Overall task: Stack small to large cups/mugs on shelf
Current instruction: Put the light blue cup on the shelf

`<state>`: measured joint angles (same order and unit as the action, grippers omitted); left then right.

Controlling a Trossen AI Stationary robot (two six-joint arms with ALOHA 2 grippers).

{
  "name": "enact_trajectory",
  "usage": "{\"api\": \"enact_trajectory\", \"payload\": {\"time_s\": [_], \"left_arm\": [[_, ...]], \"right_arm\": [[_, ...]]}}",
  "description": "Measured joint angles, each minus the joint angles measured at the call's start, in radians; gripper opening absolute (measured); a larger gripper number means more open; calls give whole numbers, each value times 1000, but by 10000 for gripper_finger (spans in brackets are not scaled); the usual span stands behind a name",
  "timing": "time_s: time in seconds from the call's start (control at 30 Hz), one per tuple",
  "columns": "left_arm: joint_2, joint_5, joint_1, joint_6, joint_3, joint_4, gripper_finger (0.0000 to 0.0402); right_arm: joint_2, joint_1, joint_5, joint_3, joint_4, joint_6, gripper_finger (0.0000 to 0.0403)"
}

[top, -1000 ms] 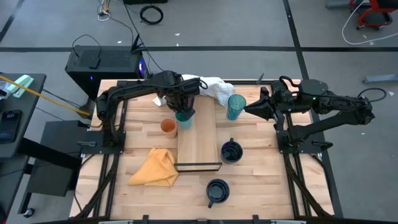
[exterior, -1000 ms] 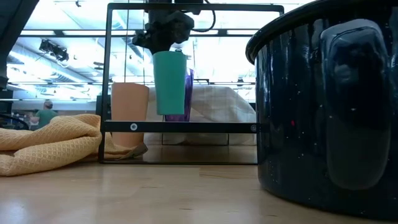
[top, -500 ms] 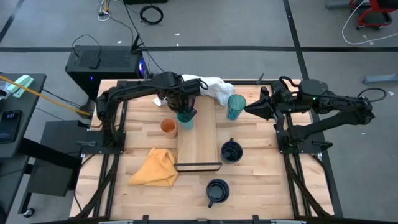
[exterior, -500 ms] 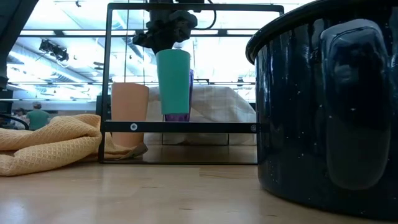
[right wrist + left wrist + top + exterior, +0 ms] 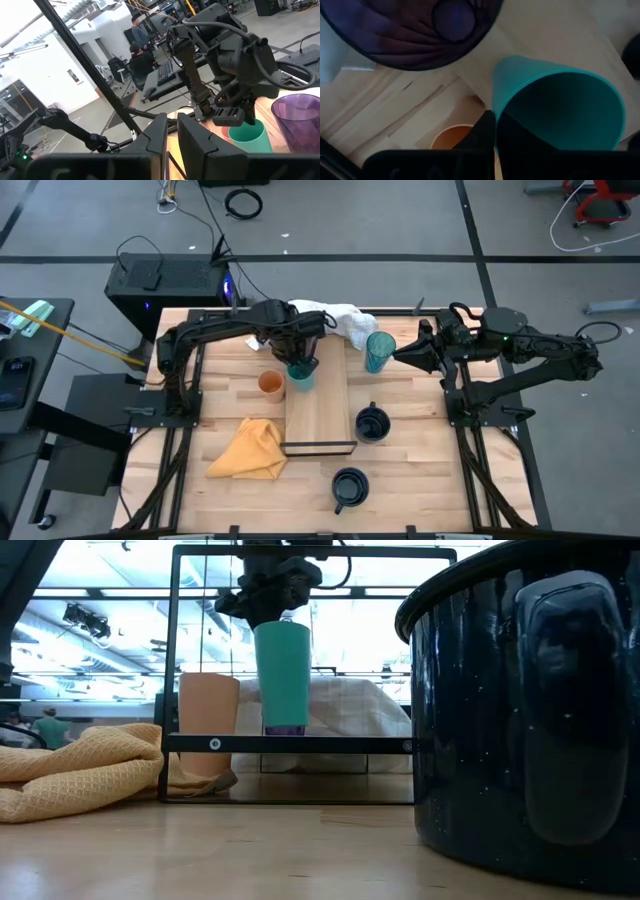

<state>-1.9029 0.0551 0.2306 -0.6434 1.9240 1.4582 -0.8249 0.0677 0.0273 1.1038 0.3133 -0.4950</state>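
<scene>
Two arms stand over the worktop [image 5: 420, 470]. At the far end of the shelf [image 5: 320, 415], the left gripper [image 5: 298, 350] holds the teal tumbler [image 5: 283, 675] clamped by its rim, just on the near side of the purple tumbler [image 5: 285, 727] that stands on the shelf. The orange cup [image 5: 270, 384] stands just beside the shelf. The right gripper [image 5: 408, 355] waits well apart from the shelf, its fingers almost together and holding nothing.
</scene>
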Motion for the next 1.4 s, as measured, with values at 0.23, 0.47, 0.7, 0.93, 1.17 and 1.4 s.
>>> {"api": "enact_trajectory", "payload": {"time_s": [0.23,0.47,0.7,0.93,1.17,1.4], "left_arm": [[-18,0,-11,0,0,-9,9],[-18,6,-3,26,0,28,9],[-18,12,-3,27,0,28,9],[-18,12,-6,26,0,28,9],[-18,10,-14,11,0,28,9],[-18,1,-22,0,0,29,9]], "right_arm": [[0,0,0,0,1,0,52],[0,0,0,0,1,0,52],[0,0,0,0,1,0,52],[0,0,0,0,0,0,52],[0,0,0,0,0,0,52],[0,0,0,0,0,0,52]]}}
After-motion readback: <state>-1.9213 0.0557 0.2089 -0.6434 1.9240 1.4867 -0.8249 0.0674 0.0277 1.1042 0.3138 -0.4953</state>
